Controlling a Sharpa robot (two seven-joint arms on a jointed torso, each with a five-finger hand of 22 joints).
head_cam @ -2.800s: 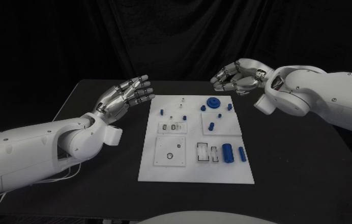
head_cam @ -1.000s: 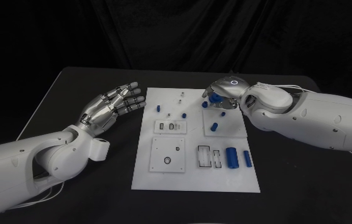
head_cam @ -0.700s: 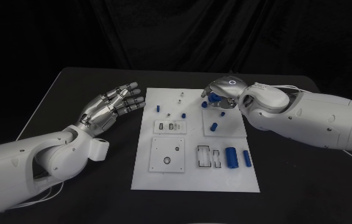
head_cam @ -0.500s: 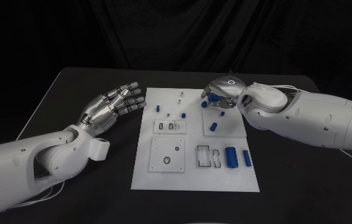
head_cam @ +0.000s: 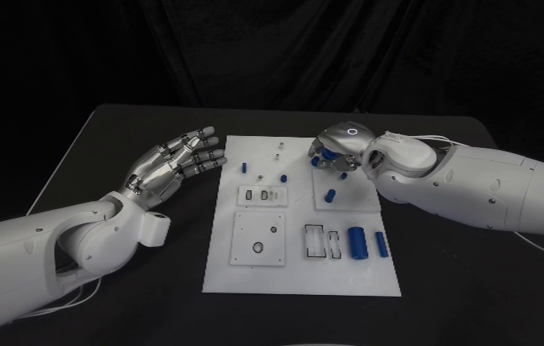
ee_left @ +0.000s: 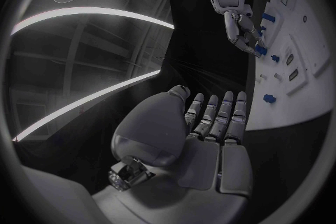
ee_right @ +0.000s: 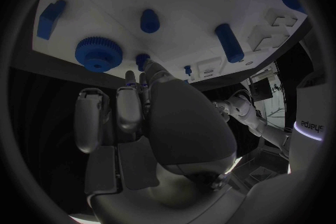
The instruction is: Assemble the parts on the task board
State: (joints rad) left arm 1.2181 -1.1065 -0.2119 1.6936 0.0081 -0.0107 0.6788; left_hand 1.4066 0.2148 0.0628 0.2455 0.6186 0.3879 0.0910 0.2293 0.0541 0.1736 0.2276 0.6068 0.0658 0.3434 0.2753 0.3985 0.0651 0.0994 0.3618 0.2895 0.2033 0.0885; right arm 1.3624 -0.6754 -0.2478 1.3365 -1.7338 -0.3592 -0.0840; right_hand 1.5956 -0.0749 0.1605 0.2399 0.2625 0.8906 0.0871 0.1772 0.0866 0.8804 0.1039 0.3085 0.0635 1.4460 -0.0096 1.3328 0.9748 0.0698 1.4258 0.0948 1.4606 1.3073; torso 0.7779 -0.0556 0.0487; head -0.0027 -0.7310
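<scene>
The right hand's fingers curl down over the far right corner of the white task board, their tips meeting at a small blue peg that stands there; in the right wrist view they appear to pinch it, though the contact itself is partly hidden. The right hand hangs low over that corner, palm down, likely so the peg can be lifted straight out of its seat without disturbing its neighbours. Just beside the peg lies a blue toothed gear, flat on the board, and beyond it a blue block. A short blue stud and a longer blue cylinder sit farther in on the same raised panel.

Toward the near edge of the board, 2 blue cylinders lie side by side next to 2 narrow rectangular slots, and a square plate with a small ring sits to their left. These parts look unassembled, so the task seems to be at an early stage.

The left hand holds nothing, its fingers straight and slightly apart, palm toward the board. It hovers above the black tabletop just off the board's left edge, apparently kept out of the working hand's way.
</scene>
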